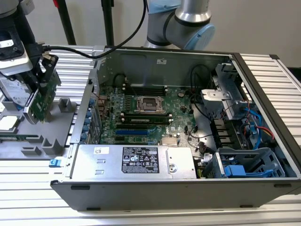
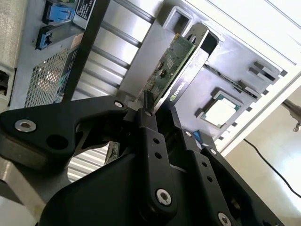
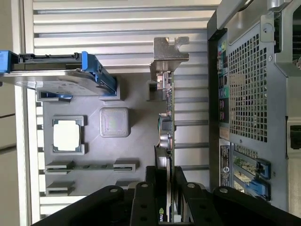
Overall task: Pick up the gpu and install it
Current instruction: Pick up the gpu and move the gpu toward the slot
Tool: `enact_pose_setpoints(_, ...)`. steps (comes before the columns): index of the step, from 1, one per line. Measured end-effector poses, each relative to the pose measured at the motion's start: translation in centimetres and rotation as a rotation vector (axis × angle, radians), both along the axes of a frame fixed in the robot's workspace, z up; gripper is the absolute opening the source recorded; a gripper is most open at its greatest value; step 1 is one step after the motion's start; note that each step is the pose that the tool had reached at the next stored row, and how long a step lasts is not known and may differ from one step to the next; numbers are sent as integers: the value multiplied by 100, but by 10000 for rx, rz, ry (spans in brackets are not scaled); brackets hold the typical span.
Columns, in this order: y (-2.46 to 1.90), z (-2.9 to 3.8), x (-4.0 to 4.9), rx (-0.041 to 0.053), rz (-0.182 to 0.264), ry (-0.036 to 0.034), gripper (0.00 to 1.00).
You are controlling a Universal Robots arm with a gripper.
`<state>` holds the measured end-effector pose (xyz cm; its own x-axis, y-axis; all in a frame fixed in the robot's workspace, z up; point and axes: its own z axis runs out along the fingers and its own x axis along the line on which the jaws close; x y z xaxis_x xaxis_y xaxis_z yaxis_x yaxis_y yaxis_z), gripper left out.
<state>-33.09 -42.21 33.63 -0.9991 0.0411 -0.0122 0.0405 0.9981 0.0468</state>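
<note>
My gripper [image 1: 41,70] is shut on the gpu [image 1: 43,101], a green card with a silver bracket. It holds the card by its upper edge, tilted, at the exterior view's left, outside the computer case [image 1: 263,94]. The card's lower end is close over the grey parts tray [image 1: 51,141]; whether it touches the tray I cannot tell. In the first wrist view the gpu [image 3: 167,113] is edge-on, bracket at the far end, between the black fingers [image 3: 141,197]. In the second wrist view the gpu [image 2: 171,63] reaches away from the gripper [image 2: 157,113]. The green motherboard [image 1: 141,115] lies open inside the case.
A silver hard drive in a blue carrier [image 3: 51,70] and a processor chip [image 3: 66,136] sit in the grey tray [image 3: 136,136]. The case's rear panel [image 3: 244,94] runs beside the card. A power supply [image 1: 136,160] and cables [image 1: 256,125] fill the case's near and right parts.
</note>
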Motion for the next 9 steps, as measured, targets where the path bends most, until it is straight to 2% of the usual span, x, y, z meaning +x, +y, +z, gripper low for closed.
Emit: enact_pose_setpoints(9, 0, 45, 0, 1, 0, 0, 0)
